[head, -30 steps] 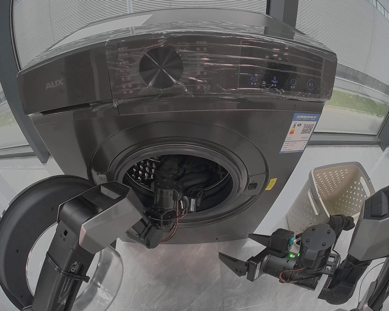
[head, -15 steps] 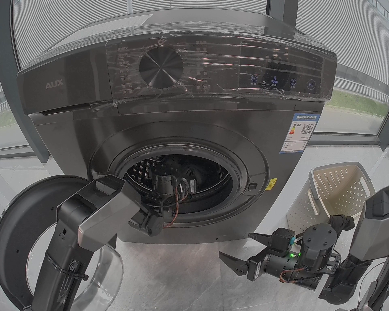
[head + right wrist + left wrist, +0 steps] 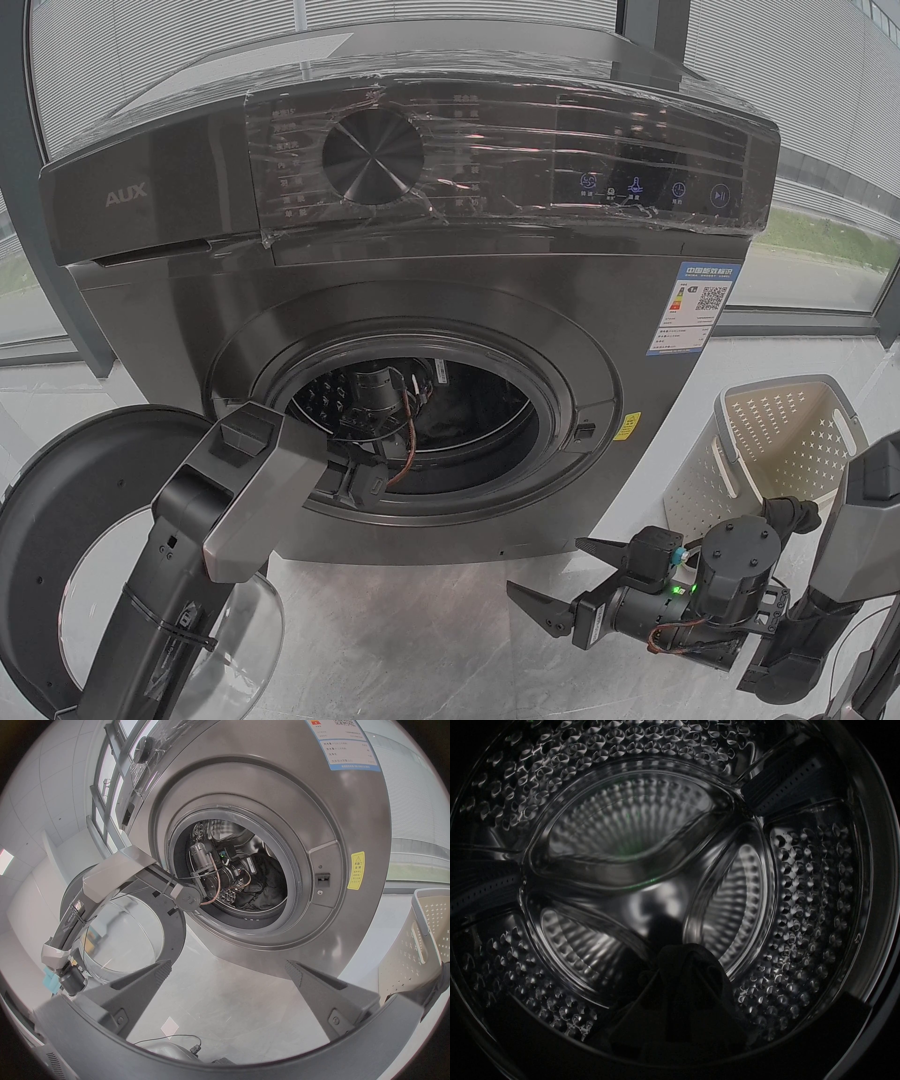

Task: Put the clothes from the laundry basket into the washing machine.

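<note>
Right wrist view puts the dark clothes low in the drum, just beside my left hand, whose grip I cannot tell; my right hand hangs spread outside, near the basket.

On the washing machine we see a maker's logo in pale letters at the upper left. Four lit icons with tiny captions sit on the film-covered control panel, right of the dial, and the programme names around that dial are too small for us to read. A blue-headed energy label with coloured bars and a square code sits on the front at the right, and below it is a small yellow sticker whose print we cannot make out.
</note>
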